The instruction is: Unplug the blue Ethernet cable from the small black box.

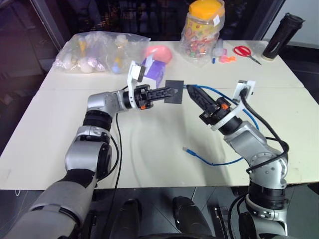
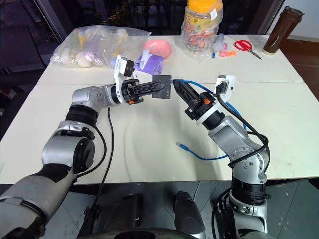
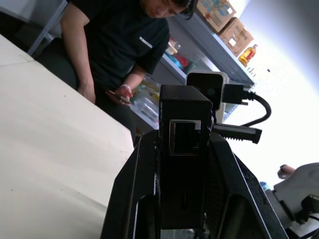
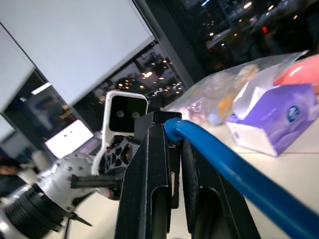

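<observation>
Black fingers of the left gripper are closed on the box. They hold it up in the air over the middle of the worktop. In the left wrist view the box stands between the two fingers, and its port is open and shows nothing inside.

Just beside it, the right gripper points up at the box from the other side. Its fingers are pinched shut on the cable, close to one end. In the right wrist view the blue cable comes out from between the fingers right at the tips. I cannot tell if the plug is in the box or just out of it, because the tips hide that spot.

From the right gripper the cable loops back under the right arm and down onto the worktop. Its other end lies flat there, near the front edge, with a small clear plug.

Behind the box sits a purple and white tissue box, with a pink thing just past it. A clear bag of small things is at the far left. A jar with a yellow lid, wrapped in plastic, is at the back. Red scissors lie to its right, and a dark bottle stands at the far right corner.

A person in a black shirt sits past the worktop, looking down at something in one hand.
</observation>
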You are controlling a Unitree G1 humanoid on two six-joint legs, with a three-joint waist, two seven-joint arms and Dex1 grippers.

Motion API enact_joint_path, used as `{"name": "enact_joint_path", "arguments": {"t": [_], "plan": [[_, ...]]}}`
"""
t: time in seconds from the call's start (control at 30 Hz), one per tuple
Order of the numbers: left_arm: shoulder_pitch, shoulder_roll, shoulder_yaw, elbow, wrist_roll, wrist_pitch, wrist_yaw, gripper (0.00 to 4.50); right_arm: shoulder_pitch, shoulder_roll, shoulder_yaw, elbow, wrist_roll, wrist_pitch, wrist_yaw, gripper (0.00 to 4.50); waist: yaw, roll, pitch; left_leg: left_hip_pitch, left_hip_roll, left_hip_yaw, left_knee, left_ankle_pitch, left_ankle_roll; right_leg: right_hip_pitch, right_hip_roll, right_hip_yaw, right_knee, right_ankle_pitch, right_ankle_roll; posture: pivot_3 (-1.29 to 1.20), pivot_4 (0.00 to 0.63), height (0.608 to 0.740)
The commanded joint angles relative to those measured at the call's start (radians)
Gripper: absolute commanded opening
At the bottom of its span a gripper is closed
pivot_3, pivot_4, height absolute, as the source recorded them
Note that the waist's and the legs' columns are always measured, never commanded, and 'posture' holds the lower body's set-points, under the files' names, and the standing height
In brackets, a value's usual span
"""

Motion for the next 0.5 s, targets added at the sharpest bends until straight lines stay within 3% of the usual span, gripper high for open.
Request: {"name": "enact_joint_path", "arguments": {"t": [0.03, 0.07, 0.17, 0.5], "plan": [[-0.033, 0.017, 0.032, -0.019, -0.039, -0.014, 0.007, 0.50, -0.015, 0.013, -0.053, -0.012, 0.111, -0.019, -0.022, 0.83, 0.000, 0.000, 0.000, 0.000, 0.000, 0.000, 0.000, 0.000, 0.000, 0.000, 0.000, 0.000, 0.000, 0.000, 0.000, 0.00, 0.150, 0.739], [-0.035, 0.012, 0.035, -0.024, -0.048, -0.009, 0.005, 0.50, -0.021, 0.016, -0.053, -0.010, 0.139, -0.016, -0.026, 1.13, 0.000, 0.000, 0.000, 0.000, 0.000, 0.000, 0.000, 0.000, 0.000, 0.000, 0.000, 0.000, 0.000, 0.000, 0.000, 0.00, 0.150, 0.739], [-0.039, 0.001, 0.049, -0.028, -0.073, 0.010, 0.012, 0.50, -0.030, 0.021, -0.055, -0.006, 0.201, -0.013, -0.045, 2.57, 0.000, 0.000, 0.000, 0.000, 0.000, 0.000, 0.000, 0.000, 0.000, 0.000, 0.000, 0.000, 0.000, 0.000, 0.000, 0.00, 0.150, 0.739], [-0.022, -0.013, 0.022, -0.062, -0.087, 0.035, 0.006, 0.50, -0.028, 0.011, -0.031, -0.006, 0.234, -0.027, -0.072, 2.57, 0.000, 0.000, 0.000, 0.000, 0.000, 0.000, 0.000, 0.000, 0.000, 0.000, 0.000, 0.000, 0.000, 0.000, 0.000, 0.00, 0.150, 0.739]]}}
